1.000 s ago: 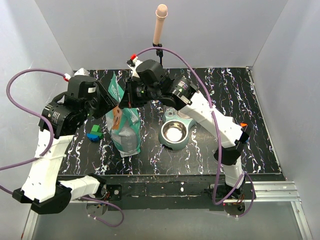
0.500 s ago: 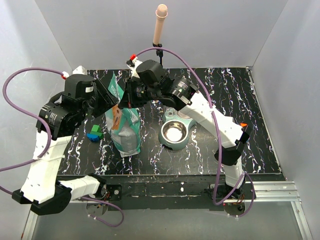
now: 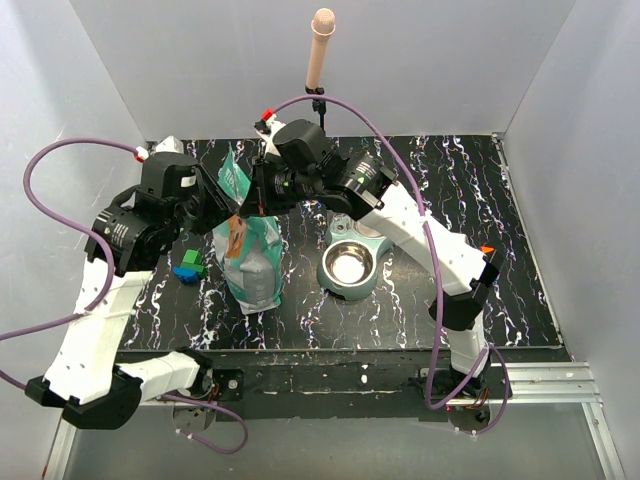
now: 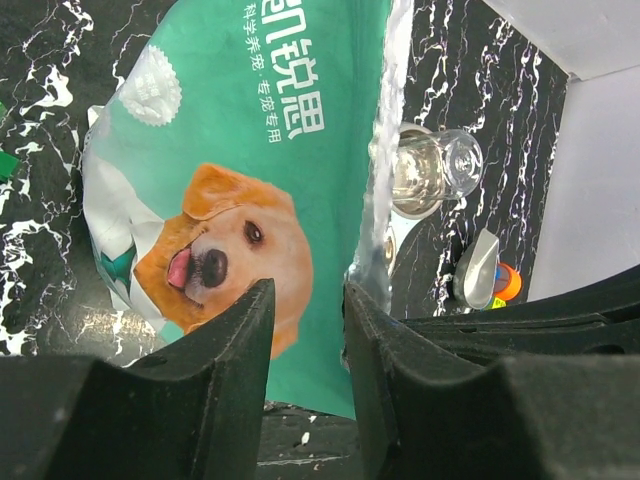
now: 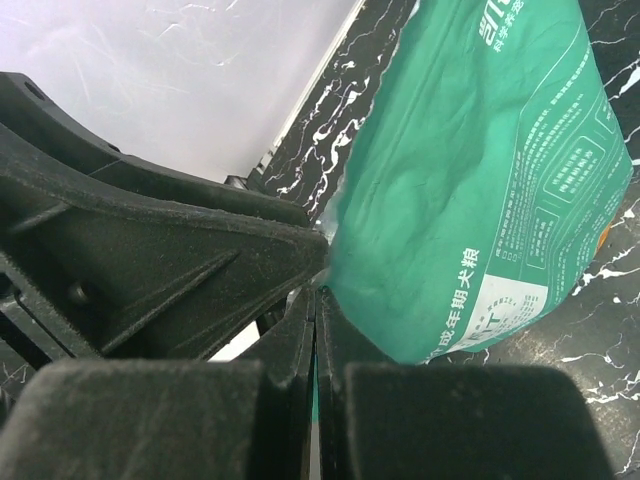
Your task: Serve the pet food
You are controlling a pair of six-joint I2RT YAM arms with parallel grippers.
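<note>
Pet food itself is out of sight, sealed up or at least enclosed in the teal bag (image 3: 250,262) that stands upright directly beneath both grippers.

The bag's mouth is the working point, so the step in hand looks like opening it before any pouring. The bowl (image 3: 330,281) sits empty, off to the right gripper's near side and just beside the bag's base. That is close enough for a tilt to reach once the mouth is open.

The right gripper (image 5: 315,292) is clamped on the bag's upper edge, a sliver of film pinched between its closed fingers. The left gripper (image 4: 305,295) hovers at the opposite panel with its jaws a narrow gap apart, the printed dog face showing beyond them. Whether it touches the film I cannot tell.

To do this well, the left gripper should close on the near lip only, low enough to bite. Both should then draw apart evenly while the bag stays upright. The toy blocks (image 3: 188,265) lie below the left gripper's wrist, clear of the pull.
</note>
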